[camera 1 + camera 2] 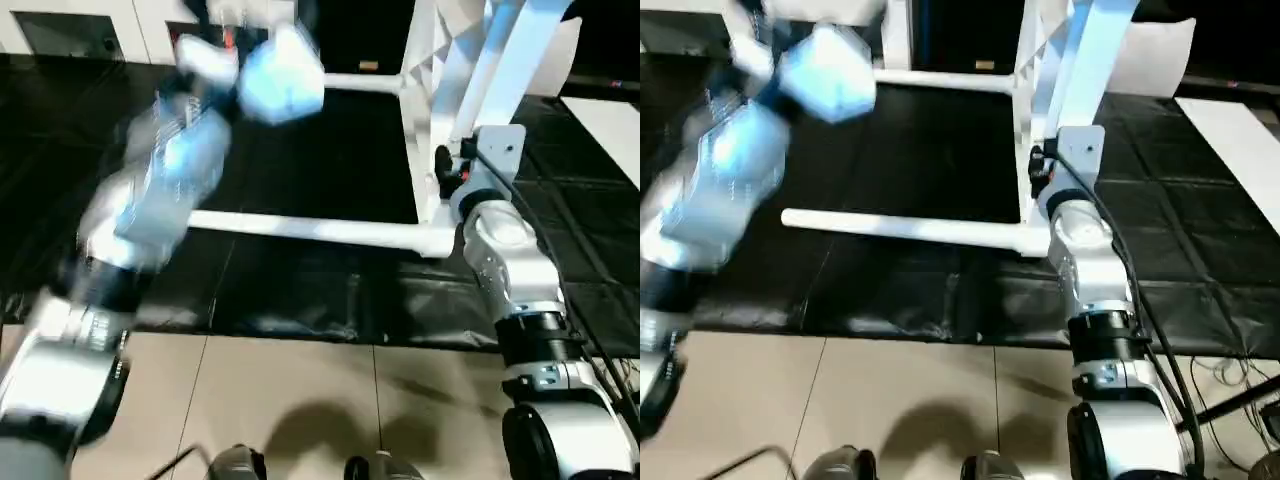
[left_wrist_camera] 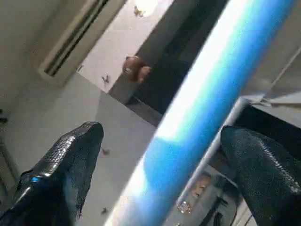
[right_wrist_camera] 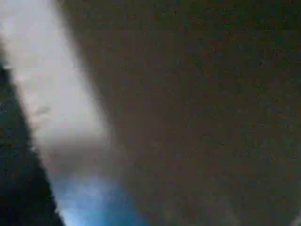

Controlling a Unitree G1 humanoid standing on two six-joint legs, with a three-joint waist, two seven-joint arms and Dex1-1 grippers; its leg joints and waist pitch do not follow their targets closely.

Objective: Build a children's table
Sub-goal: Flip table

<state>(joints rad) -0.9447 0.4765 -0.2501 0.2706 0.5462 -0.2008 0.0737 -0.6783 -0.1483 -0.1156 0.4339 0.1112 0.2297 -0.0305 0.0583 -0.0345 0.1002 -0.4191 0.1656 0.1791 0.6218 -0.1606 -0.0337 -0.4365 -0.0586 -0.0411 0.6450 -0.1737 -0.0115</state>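
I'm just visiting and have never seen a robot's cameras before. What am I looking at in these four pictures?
The two wide pictures come from the robot's head, looking down over its own silver arms. The white children's table lies on its side on a black mat, two legs sticking out sideways. The right arm's wrist is at the table's edge. The blurred left arm is raised. The other two pictures come from wrist cameras. The left one shows the left gripper, its black fingers wide open, a pale tube between them. The right one is too blurred to read.
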